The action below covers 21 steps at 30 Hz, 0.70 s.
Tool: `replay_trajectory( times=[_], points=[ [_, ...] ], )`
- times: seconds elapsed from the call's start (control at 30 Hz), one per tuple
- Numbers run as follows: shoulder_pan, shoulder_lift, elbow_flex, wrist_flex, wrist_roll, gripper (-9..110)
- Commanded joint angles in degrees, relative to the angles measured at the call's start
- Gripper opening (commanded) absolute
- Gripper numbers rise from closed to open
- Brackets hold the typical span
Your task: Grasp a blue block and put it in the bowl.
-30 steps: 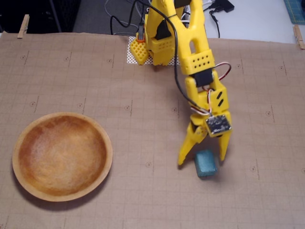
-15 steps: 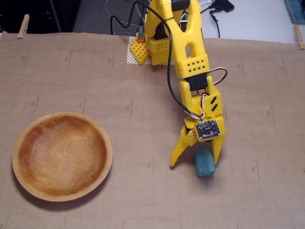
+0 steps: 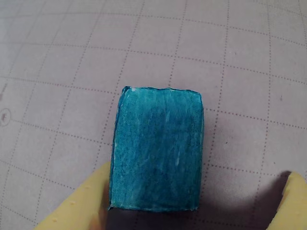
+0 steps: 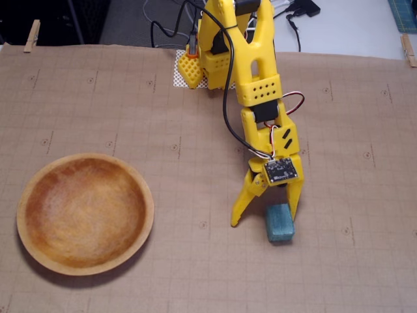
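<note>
Fixed view: bowl [image 4: 85,214] far from blue block [image 4: 279,223].

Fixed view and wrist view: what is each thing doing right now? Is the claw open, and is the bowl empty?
claw: open, fingers down at the mat, the blue block between them but nearer the left finger in the wrist view.
blue block: lying flat on the mat, not lifted; the wrist view shows a gap to one finger.
bowl: upright, empty, off to the left in the fixed view.
</note>
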State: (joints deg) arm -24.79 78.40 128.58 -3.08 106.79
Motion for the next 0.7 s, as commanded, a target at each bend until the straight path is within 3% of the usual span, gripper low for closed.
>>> replay_trajectory(
  times=[0.0,0.3,0.67],
  points=[
    [-0.09,1.58,-0.88,-1.41,-0.35,31],
    [-0.09,1.85,-0.88,-0.70,-0.53,-1],
    [0.09,2.11,-1.23,-1.32,-0.53,-3]
  ],
)
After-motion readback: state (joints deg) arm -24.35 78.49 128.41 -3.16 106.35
